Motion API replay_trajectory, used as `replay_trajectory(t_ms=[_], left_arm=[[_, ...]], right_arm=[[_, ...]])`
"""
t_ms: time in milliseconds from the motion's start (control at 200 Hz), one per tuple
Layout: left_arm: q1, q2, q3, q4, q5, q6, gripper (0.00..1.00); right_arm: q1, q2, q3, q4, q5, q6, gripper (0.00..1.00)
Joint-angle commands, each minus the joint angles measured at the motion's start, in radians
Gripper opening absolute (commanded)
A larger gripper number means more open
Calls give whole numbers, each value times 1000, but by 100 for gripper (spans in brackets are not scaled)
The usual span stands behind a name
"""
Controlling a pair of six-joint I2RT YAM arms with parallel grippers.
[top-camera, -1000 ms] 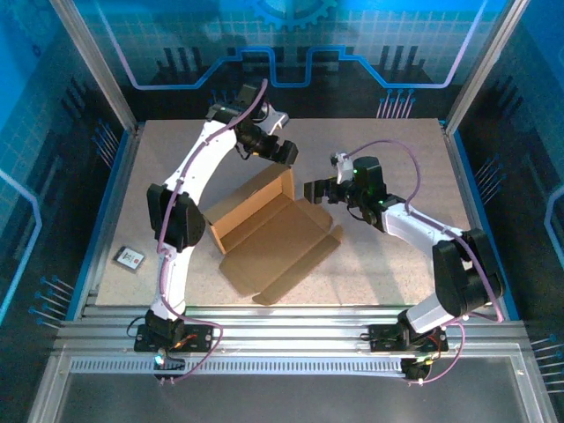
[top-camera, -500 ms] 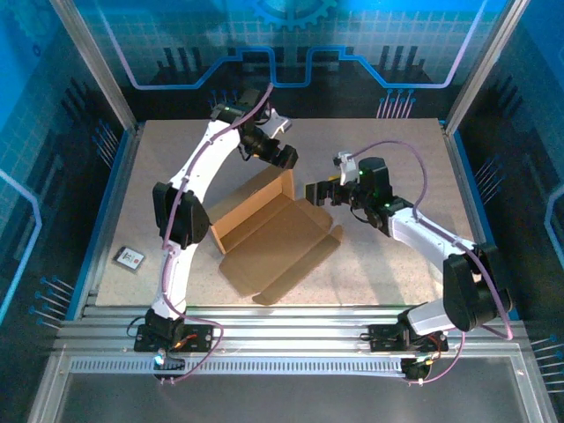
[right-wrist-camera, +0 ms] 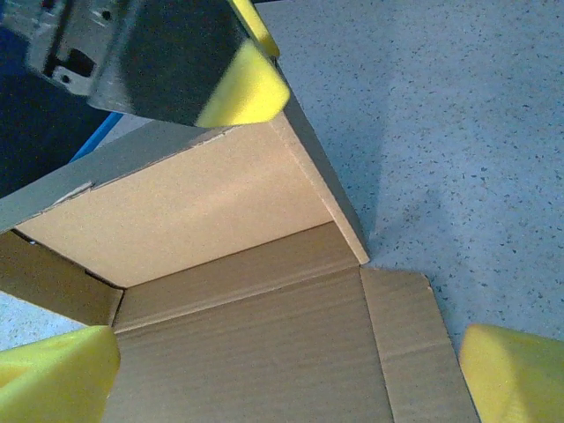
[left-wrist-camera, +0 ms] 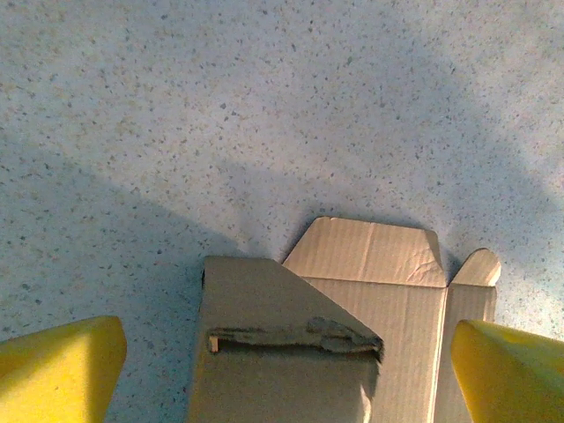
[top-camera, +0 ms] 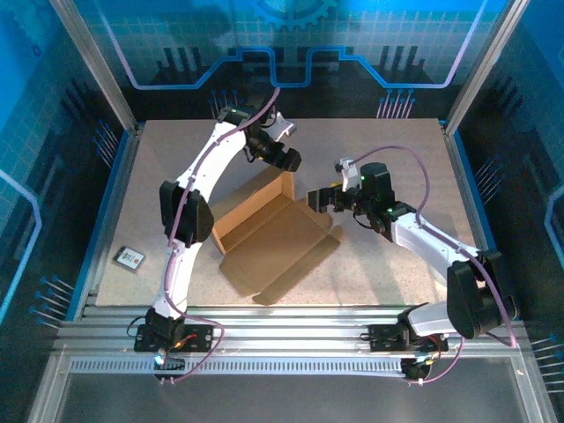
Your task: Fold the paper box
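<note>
The paper box (top-camera: 273, 236) lies open near the middle of the desk (top-camera: 388, 141), a little toward the side of the left arm. It is a brown cardboard sheet and most of it is flat. 1 long wall stands upright along its far-left side, and 1 short wall is up at each end of that side. The other panels and flaps rest flat on the desk, toward the near edge and toward the right.

The left end effector (top-camera: 287, 161) hangs over the far end of the upright wall, at its top corner. In the left wrist view its 2 yellow fingers (left-wrist-camera: 57, 370) are set wide apart, and the top edge of the wall, a little torn, shows between them; they grip nothing. In the right wrist view 1 yellow pad of this end effector sits right at the top edge of the wall; I cannot tell if it touches the cardboard.

The right end effector (top-camera: 319, 197) is at the right corner of the box, just beside the far end of the wall and above a small side flap. Its yellow fingertips (right-wrist-camera: 515, 370) are also spread wide, with nothing held between them; its camera looks down onto the inner face of the wall and the floor panel.

A small flat card (top-camera: 129, 257) lies on the desk near the left edge, well apart from the box.
</note>
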Motion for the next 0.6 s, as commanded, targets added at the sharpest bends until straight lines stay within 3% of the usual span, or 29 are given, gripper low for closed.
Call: replay_trajectory(t_ms=[0,280,595], left_arm=[[-11,27,23,-29,36,26,93],[-12,21,13,-30,24,30,79],[-11,26,-4,-42,38,44,78]], right_arm=[[-11,-26,-3,-39,-13,-9,100],[-12,-17,-31,-12,-2,9,100],[-10,-13,-24,-23,13,20,100]])
